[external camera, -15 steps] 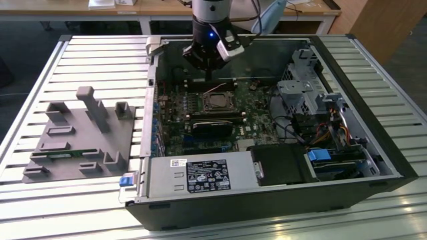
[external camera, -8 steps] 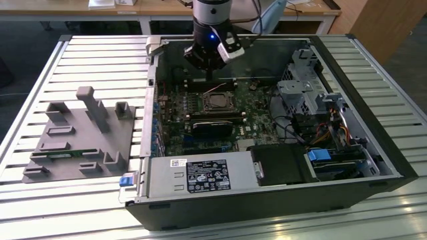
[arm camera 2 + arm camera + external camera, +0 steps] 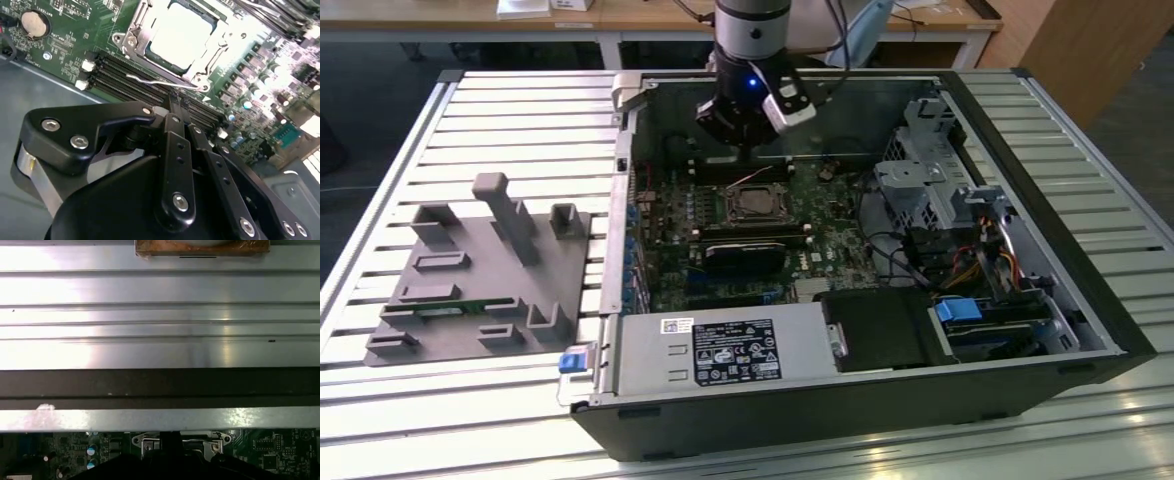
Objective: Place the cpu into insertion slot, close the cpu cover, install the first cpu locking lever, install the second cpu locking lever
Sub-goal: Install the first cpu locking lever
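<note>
The cpu (image 3: 185,35) lies in the insertion slot (image 3: 754,205), its pale silver face showing through the window of the cpu cover (image 3: 136,37), which lies flat over it. A thin wire locking lever (image 3: 150,80) sticks up at an angle from the socket's corner. My gripper (image 3: 172,99) hangs over the board just beside the socket, fingers (image 3: 172,160) drawn together and shut, tips right at the lever wire. They do not pinch the wire. In the exterior view the gripper (image 3: 744,150) stands just behind the socket. The socket frame (image 3: 175,442) also shows in the first wrist view.
The open computer case holds a labelled grey power supply box (image 3: 720,350), a long black module (image 3: 744,252) and a drive cage (image 3: 934,190). A grey fixture (image 3: 480,270) sits at the exterior view's left. Black memory slots (image 3: 125,75) run between gripper and socket.
</note>
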{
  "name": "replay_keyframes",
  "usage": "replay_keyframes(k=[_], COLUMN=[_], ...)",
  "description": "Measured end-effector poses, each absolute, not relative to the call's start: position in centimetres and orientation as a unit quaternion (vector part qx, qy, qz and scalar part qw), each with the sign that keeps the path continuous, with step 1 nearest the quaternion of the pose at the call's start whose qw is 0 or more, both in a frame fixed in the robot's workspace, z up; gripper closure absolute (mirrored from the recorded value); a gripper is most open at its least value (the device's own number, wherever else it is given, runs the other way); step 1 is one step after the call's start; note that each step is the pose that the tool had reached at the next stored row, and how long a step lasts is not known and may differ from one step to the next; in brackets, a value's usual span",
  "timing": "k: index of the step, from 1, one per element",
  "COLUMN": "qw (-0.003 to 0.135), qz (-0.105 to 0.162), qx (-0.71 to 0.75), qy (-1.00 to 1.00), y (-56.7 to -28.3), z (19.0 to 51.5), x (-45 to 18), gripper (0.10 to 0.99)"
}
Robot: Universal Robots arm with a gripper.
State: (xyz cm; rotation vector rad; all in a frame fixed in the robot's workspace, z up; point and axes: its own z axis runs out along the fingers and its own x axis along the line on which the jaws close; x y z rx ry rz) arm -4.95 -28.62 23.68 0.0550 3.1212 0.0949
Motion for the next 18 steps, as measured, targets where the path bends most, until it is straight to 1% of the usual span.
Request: replay_keyframes(k=[7,18], qw=[0.009,0.009], qz=[0.031,0.031], qx=[0.002,-0.004], qy=[0.999,0.999], y=[-28.6,-28.4], z=[22.6,22.3], x=[-4.7,-3.4], gripper=[0.969,0.969])
